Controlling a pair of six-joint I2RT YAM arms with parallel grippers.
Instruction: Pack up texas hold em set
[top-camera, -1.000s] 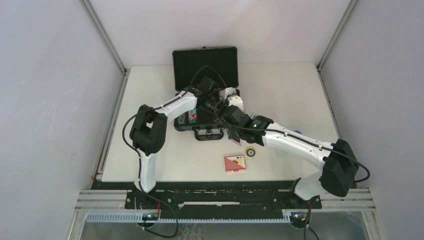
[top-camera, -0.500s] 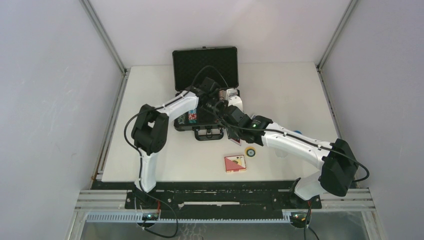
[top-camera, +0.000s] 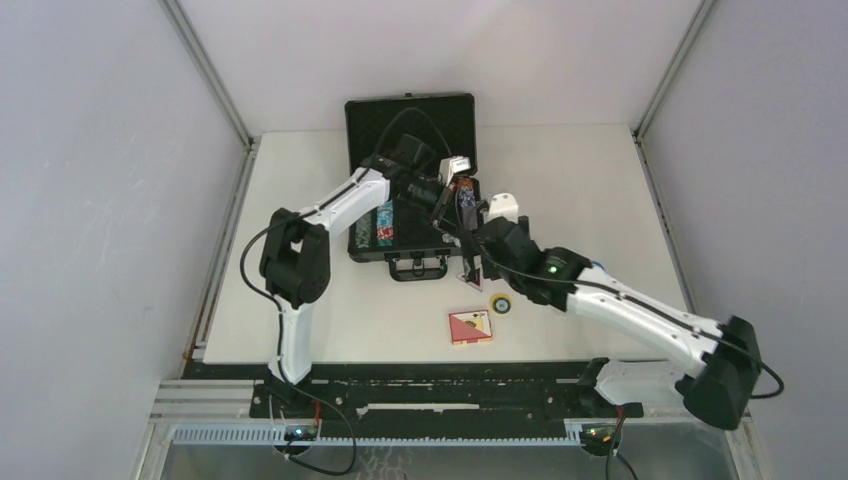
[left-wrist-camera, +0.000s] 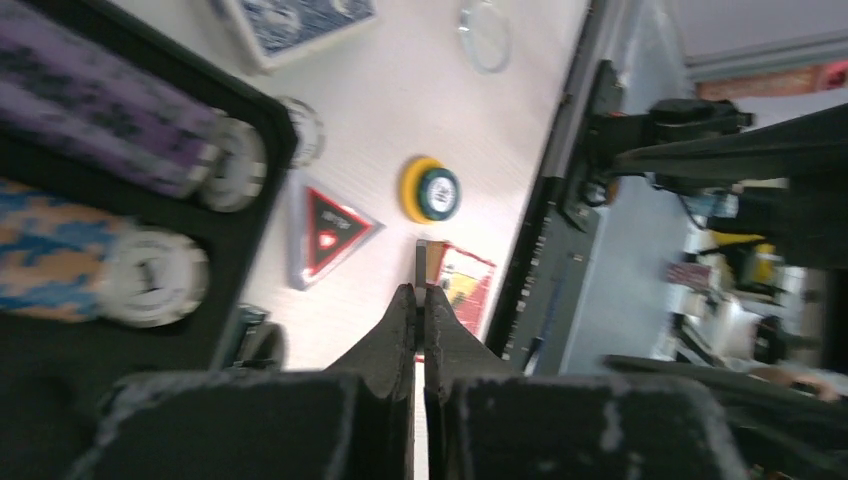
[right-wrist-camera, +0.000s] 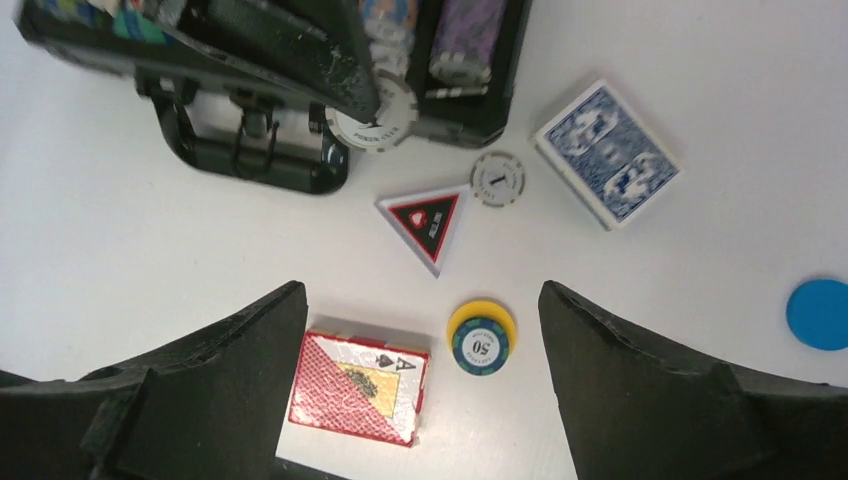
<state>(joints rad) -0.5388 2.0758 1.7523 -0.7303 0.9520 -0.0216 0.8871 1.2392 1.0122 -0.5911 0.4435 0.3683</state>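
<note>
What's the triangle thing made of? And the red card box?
The triangle button looks like hard clear plastic: its rim is see-through. The red card deck seems to be glossy card or plastic-wrapped, since light glints off it.

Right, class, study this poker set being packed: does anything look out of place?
Yes. Several pieces lie loose on the table outside the open briefcase: the red card deck, the blue card deck, the triangular button, a white chip, a green chip stacked on a yellow disc, and a blue disc.
</note>
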